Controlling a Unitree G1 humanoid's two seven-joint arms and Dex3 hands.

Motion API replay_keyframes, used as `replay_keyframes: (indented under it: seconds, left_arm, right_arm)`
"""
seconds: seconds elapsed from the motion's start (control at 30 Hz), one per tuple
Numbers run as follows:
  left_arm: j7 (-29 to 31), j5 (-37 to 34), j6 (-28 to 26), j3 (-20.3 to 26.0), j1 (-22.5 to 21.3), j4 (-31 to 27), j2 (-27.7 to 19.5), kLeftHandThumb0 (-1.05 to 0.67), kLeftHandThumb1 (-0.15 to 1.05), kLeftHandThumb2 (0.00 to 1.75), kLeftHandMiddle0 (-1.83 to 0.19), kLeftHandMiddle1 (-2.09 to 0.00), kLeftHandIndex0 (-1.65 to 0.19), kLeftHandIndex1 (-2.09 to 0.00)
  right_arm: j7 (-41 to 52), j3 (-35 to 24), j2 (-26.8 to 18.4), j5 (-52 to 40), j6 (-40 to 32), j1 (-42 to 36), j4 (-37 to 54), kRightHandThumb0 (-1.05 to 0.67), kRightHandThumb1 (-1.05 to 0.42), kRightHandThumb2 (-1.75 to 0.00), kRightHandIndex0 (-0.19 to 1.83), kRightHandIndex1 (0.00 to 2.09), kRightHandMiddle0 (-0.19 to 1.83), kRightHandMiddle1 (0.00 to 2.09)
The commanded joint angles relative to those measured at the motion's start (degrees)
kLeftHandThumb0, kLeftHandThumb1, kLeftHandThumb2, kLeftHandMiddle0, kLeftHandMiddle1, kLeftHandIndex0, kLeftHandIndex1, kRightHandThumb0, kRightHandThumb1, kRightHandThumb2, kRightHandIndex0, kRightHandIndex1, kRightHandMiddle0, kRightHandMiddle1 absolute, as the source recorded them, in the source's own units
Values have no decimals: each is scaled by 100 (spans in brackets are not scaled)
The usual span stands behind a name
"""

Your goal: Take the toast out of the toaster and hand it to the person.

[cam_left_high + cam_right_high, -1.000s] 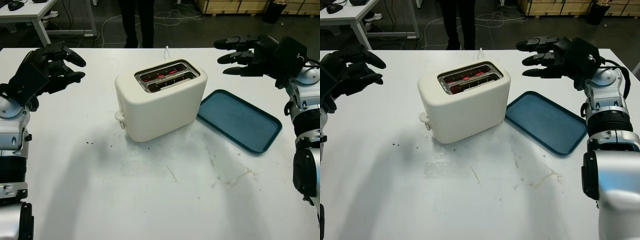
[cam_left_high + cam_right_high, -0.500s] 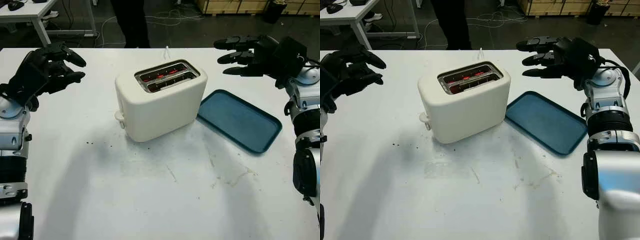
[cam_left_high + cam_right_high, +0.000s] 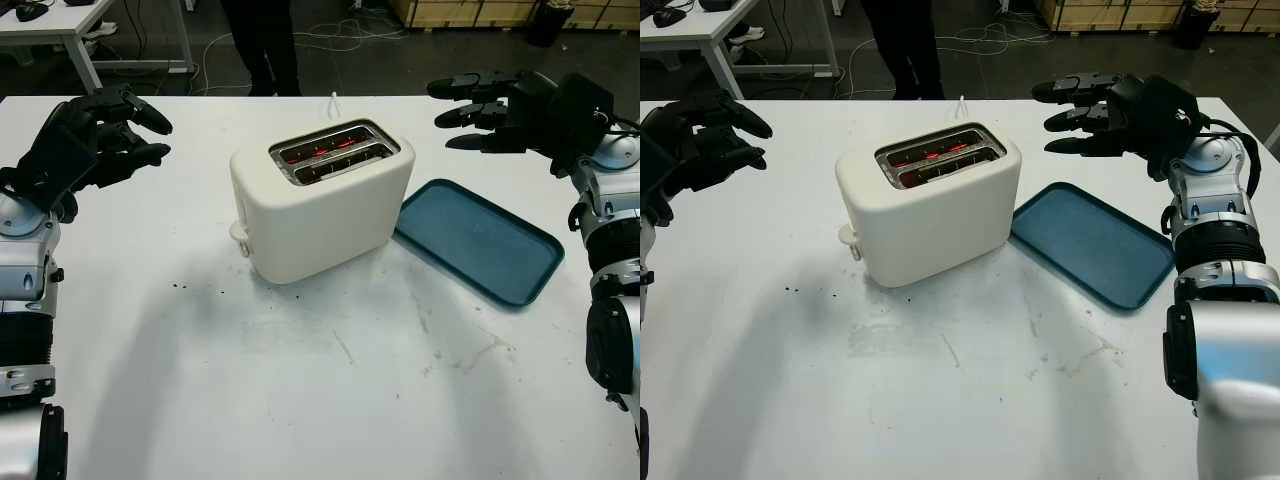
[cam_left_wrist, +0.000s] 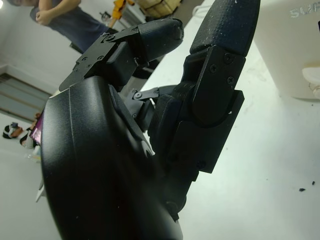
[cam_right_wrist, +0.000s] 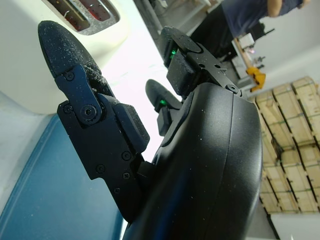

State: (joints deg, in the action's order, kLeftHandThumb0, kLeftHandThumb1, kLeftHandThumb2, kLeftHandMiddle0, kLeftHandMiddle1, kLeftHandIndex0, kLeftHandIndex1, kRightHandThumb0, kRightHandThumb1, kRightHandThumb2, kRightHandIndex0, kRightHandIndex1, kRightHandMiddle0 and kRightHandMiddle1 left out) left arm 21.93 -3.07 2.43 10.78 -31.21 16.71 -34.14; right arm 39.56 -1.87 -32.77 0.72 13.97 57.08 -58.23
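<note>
A cream two-slot toaster [image 3: 320, 205] stands mid-table, its slots [image 3: 333, 152] glowing red inside; no toast rises above them. My left hand [image 3: 110, 125] hovers nearly closed above the table's left side, well apart from the toaster. My right hand [image 3: 480, 100] hangs open over the far right, beyond the toaster and above the tray's far end. A person in dark trousers [image 3: 262, 45] stands behind the table's far edge; in the right wrist view the person [image 5: 250, 20] wears a blue top.
A flat blue tray [image 3: 478, 240] lies just right of the toaster, touching its base. Dark crumbs [image 3: 180, 287] dot the white table [image 3: 300, 400] at front left. Another table [image 3: 70, 25] and floor cables lie beyond.
The person behind the table has shifted stance slightly. Both hands and the toaster have stayed where they were.
</note>
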Motion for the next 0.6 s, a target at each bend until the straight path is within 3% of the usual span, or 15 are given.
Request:
replay_keyframes:
  seconds: [0.0,0.57]
  left_arm:
    - [-17,-13,103,19,-31,43,12,-105,88,0,-64,-132,-58,-119]
    - [-15,-36,69,18,-38,13,31,-105,87,0,-64,-132,-59,-118]
  right_arm:
    - [-32,-21,-20,2,25,-44,60,-83,-73,0,36,58,61,0]
    - [-7,-19,-1,-3,46,-1,-17,-84,-73,0,37,57,61,1]
